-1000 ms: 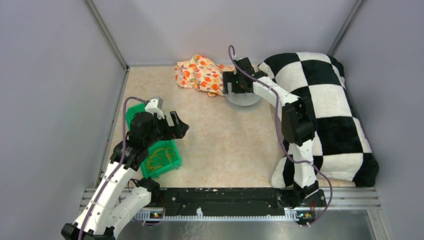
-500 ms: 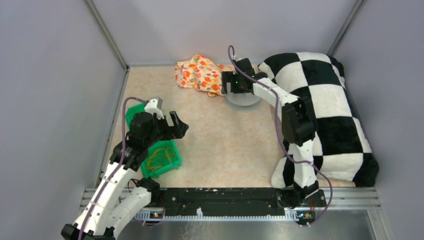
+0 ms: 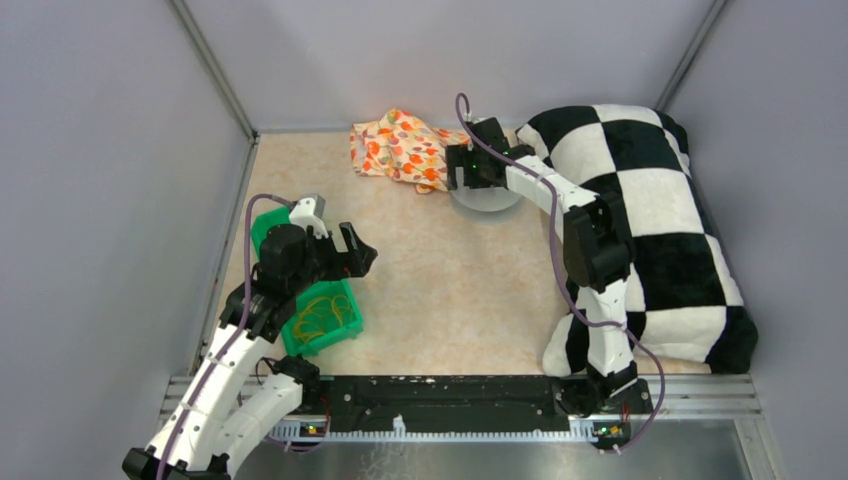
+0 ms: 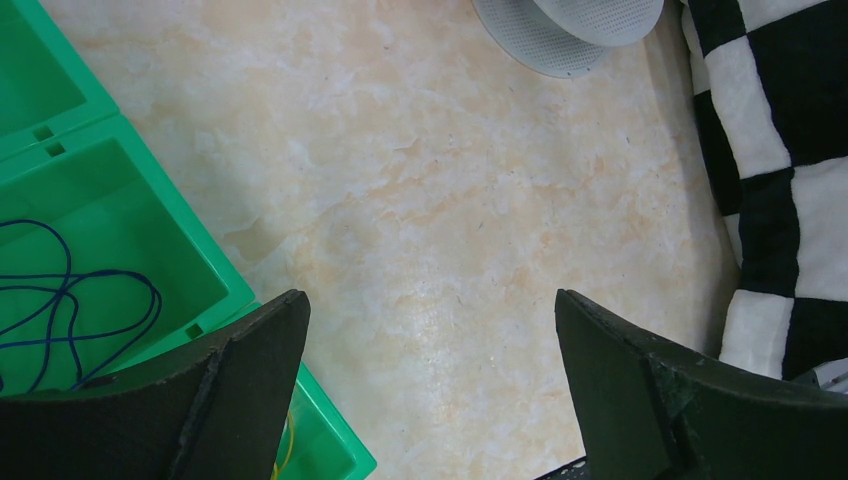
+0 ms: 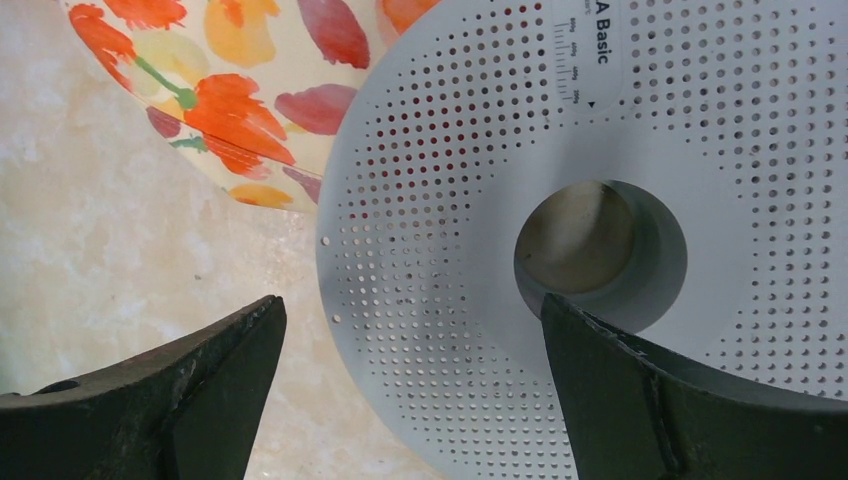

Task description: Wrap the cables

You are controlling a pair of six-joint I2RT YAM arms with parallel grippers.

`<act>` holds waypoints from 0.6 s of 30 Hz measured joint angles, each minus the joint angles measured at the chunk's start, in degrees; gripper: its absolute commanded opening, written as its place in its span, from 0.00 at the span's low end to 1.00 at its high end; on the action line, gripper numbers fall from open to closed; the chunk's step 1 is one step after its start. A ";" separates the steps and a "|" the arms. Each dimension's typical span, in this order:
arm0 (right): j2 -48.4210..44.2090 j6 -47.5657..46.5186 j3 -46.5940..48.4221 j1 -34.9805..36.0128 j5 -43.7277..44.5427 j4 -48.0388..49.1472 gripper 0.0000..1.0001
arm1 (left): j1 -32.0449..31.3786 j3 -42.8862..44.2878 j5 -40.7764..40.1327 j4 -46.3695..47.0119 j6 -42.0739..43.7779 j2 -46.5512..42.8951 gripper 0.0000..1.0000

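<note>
Find the cables (image 3: 318, 315) lying as a loose yellow tangle in the near compartment of the green bin (image 3: 262, 222), at the left of the marbled beige table (image 3: 450, 290). From the left wrist, catch only a sliver of that yellow at the bottom edge, and see a thin blue wire (image 4: 70, 300) looped in the neighbouring compartment of the same bin (image 4: 130, 190).

Spot the left gripper (image 3: 355, 250) hanging over the bin's right rim, fingers spread wide, gripping nothing, clear of the cables. Through its own camera, see this gripper (image 4: 425, 300) framing bare table, with the left finger over the bin's edge.

Across the table, at the far side, meet the right gripper (image 3: 468, 165) poised above the grey spool (image 3: 487, 198), fingers likewise fully apart and closed on nothing. From the right wrist, look between the parted fingers of that gripper (image 5: 408, 300) straight down onto the spool (image 5: 450, 150): a flat perforated flange with a round centre hole, lying face up, one edge overlapping the orange-flowered cloth (image 5: 250, 60), with red showing through the perforations. Cannot tell whether the fingertips touch the flange.

Note the same cloth (image 3: 400, 148) crumpled just left of the spool, against the back wall. Along the right side, see a black-and-white chequered cushion (image 3: 650, 200), the right arm reaching across its edge. Place spool and cables well apart on the table.
</note>
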 measured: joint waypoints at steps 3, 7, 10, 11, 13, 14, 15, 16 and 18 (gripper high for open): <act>0.00 -0.44 0.00 0.00 0.76 -0.68 0.99 | 0.02 0.00 -0.02 0.00 0.00 0.00 0.99; 0.00 -0.61 0.00 -0.02 1.05 -1.05 0.99 | 0.02 0.00 -0.02 0.07 0.00 0.00 0.99; 0.00 -0.63 0.00 -0.07 0.87 -1.09 0.99 | 0.02 0.00 -0.04 0.09 0.00 0.02 0.99; 0.00 -0.63 -0.02 -0.07 0.74 -1.05 0.99 | 0.00 0.00 -0.04 0.11 0.00 0.09 0.99; -0.11 -0.59 -0.68 -0.07 0.59 -0.31 0.99 | 0.02 0.00 -0.04 0.20 0.02 0.33 0.99; -0.28 -0.52 -1.38 -0.07 0.42 0.46 0.99 | 0.02 0.00 -0.04 0.28 0.04 0.42 0.99; -0.59 -0.44 -2.56 -0.07 0.02 1.40 0.99 | 0.02 0.00 -0.07 0.33 0.04 0.63 0.99; -1.09 -0.35 -4.00 -0.07 -0.55 2.12 0.99 | 0.00 0.00 -0.13 0.33 0.04 0.81 0.99; -2.03 0.07 -6.84 -0.07 -1.79 3.13 0.99 | 0.00 0.00 -0.24 0.33 0.02 0.94 0.99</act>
